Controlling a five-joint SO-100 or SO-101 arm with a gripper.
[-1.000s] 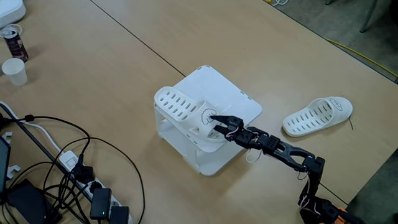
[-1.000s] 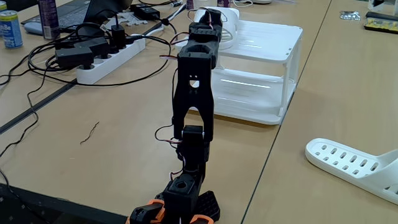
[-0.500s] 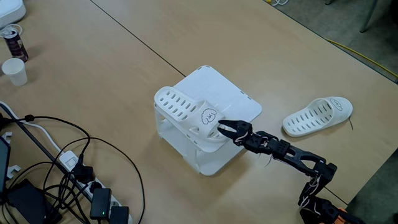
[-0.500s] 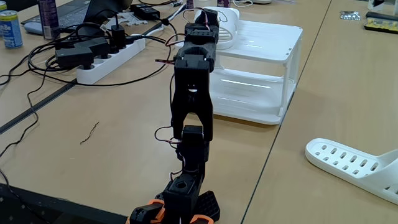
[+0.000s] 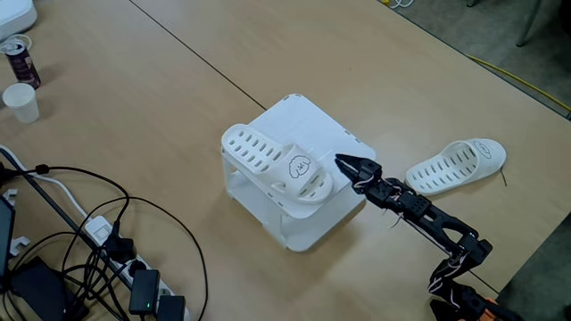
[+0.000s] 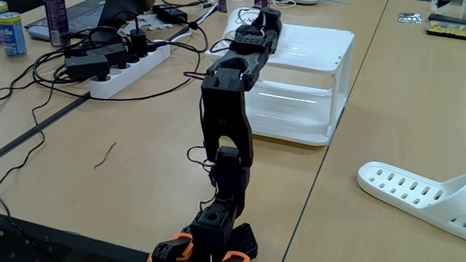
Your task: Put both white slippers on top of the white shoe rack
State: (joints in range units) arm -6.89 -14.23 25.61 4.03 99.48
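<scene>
Now: one white slotted plastic slipper (image 5: 278, 166) lying on white box-like plastic shoe rack (image 5: 323, 135); black claw (image 5: 343, 162) beside it, nearly closed, empty; matching second slipper (image 5: 456, 165) on wooden desk (image 5: 161, 98).

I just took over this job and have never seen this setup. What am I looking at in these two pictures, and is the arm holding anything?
The black jointed thing is a small robot arm, ending in a two-finger gripper. One fixed view looks down at the table; the other stands low behind the arm's base. One white slipper lies on the white shoe rack. The second slipper lies on the table beside the rack. The gripper hangs over the rack next to the first slipper, holding nothing; its fingers look nearly closed. Cables, a power strip, a cup and a can sit at the table's edge.
</scene>
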